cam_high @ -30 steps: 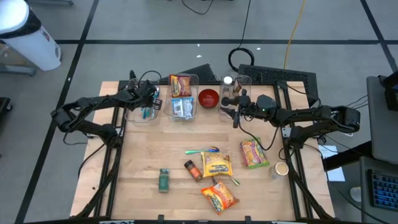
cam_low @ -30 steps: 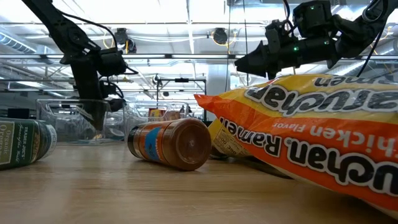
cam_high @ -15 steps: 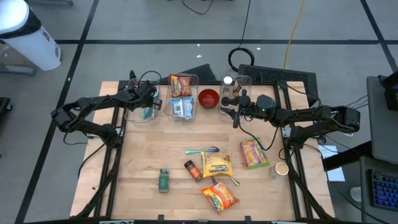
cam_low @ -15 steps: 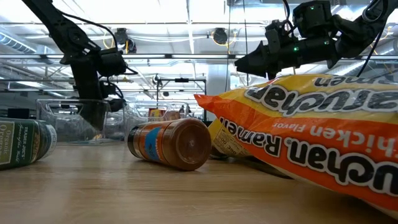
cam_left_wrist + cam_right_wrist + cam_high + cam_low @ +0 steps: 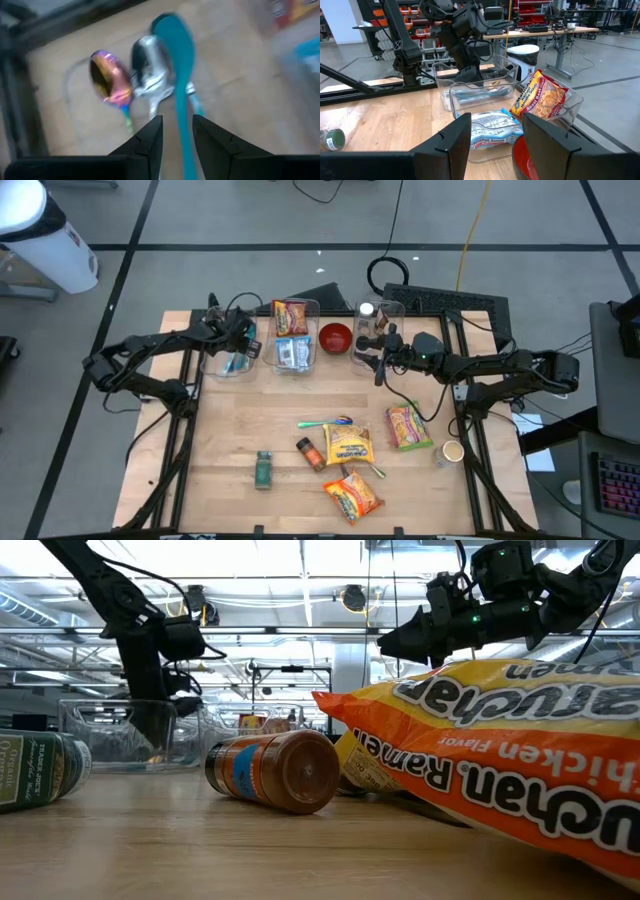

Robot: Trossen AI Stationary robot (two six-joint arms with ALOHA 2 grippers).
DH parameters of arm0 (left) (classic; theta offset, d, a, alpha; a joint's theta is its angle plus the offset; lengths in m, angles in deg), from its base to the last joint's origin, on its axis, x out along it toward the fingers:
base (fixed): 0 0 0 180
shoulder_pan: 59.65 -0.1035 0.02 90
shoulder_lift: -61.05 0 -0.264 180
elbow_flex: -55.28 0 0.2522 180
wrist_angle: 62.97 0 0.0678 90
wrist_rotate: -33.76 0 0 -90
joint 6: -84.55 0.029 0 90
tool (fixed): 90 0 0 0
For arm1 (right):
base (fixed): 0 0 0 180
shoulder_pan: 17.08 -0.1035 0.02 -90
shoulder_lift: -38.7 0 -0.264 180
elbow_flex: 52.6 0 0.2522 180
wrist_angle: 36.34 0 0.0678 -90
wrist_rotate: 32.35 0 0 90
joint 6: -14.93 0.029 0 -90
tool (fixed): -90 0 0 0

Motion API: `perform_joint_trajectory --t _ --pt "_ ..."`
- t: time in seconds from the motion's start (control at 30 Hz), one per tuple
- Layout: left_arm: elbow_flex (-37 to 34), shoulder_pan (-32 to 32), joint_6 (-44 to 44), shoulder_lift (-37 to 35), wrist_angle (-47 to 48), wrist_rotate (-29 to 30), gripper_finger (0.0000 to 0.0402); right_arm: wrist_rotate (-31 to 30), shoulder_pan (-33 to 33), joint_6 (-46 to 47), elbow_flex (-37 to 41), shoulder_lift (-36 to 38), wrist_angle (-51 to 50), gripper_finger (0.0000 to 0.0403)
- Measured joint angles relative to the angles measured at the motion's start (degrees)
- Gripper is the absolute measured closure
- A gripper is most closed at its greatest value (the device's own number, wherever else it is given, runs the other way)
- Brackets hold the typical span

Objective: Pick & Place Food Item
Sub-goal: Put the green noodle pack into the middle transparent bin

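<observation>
Ramen packet (image 5: 500, 755) fills the foreground beside a toppled spice jar (image 5: 272, 771).

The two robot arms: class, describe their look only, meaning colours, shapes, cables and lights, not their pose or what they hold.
Both arms are black, built of slim jointed links. The left arm has loose black cables looping near its wrist. The right arm shows a small green light by its wrist. The left gripper and right gripper each end in two dark, flat, wedge-shaped fingers.
</observation>
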Motion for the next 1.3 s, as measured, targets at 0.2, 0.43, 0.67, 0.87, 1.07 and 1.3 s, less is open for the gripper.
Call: perform_joint_trajectory --t 0.2,0.43,0.67,0.87,1.07,1.3 --pt "4.4 0.1 1.8 -1.8 5.8 -1.8 0.0286 0.0 0.0 0.0 0.0 0.0 0.0 0.0232" --pt "7.1 0.3 3.6 -8.9 12.6 -1.8 0.0286 0.0 0.0 0.0 0.0 0.0 0.0 0.0232" --pt "7.1 0.3 7.0 -20.3 13.5 -3.2 0.0286 0.0 0.0 0.0 0.0 0.0 -0.1 0.0232" --pt "5.8 1.0 13.4 -31.9 7.8 -15.2 0.0286 0.0 0.0 0.0 0.0 0.0 -0.1 0.0232" --pt "-3.9 4.1 15.4 -43.1 -8.0 -29.6 0.0286 0.0 0.0 0.0 0.0 0.0 -0.5 0.0232" --pt "-19.9 9.7 10.5 -52.0 -38.3 -43.6 0.0286 0.1 0.0 0.0 0.0 0.0 -1.1 0.0232"
